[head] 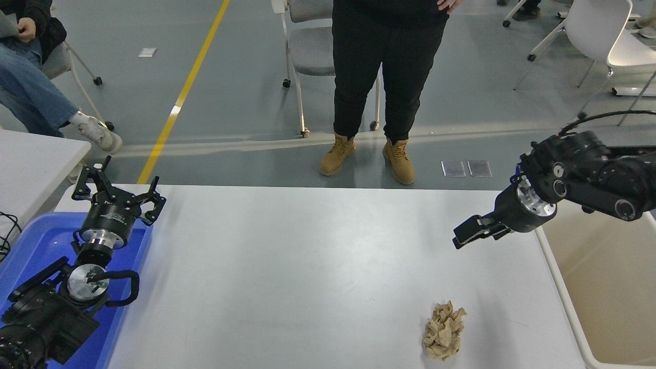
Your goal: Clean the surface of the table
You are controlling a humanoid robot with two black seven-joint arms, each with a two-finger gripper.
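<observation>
With the right gripper [469, 234] hanging above the table [307, 266], its fingers edge-on so I could not tell their spread, the crumpled paper [444, 330] lay well apart near the front edge, where a shallow grasp might just nudge it off.

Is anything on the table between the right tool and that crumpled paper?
Nothing visible: only bare table surface lies between the right tool and the crumpled brown paper, nearer the camera.
</observation>
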